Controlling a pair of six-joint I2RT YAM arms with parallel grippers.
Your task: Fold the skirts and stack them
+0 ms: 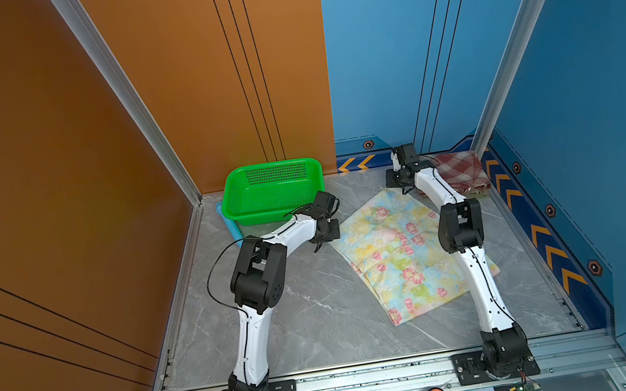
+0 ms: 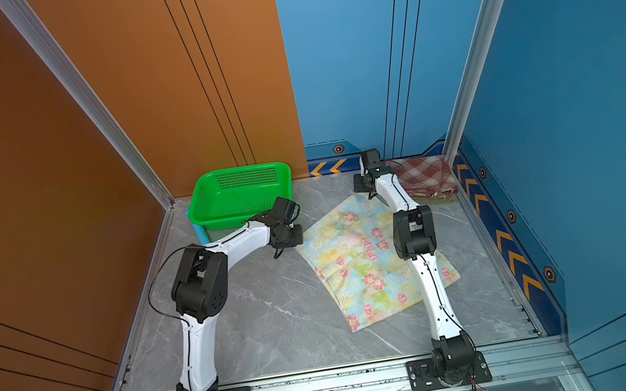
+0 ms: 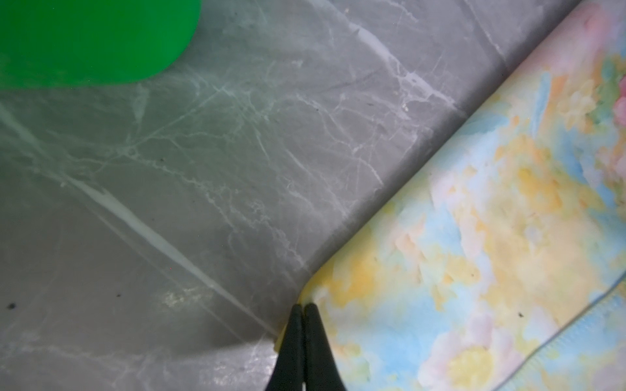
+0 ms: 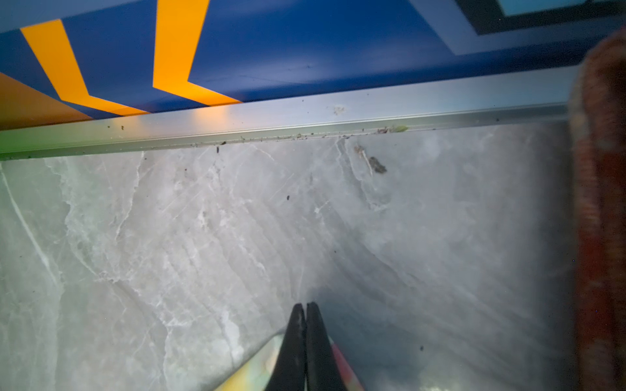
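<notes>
Both top views were bright, even and sharp. In the wrist views the green basket (image 3: 84,40) and plaid skirt (image 4: 599,220) were blurred; glare patched the marble tabletop (image 3: 183,298).

**Surface Findings: Materials and Finish**

Floral skirt (image 1: 399,251): thin cloth, matt, smooth, with faint fold creases.
Plaid skirt (image 1: 461,170): coarser cloth, matt; its edge looks fuzzy in the right wrist view.
Basket (image 1: 271,164): moulded plastic, glossy, pierced with fine mesh holes.
Table (image 1: 300,320): grey marble-look slab with white veining, smooth, low sheen. There are specks of grit along the back edge.
Rail (image 4: 305,115): brushed metal, satin finish.
Walls (image 1: 386,47): flat panels, matt, with printed lines.
Arms (image 1: 251,340): white shells of glossy plastic; joints black and matt.
</notes>
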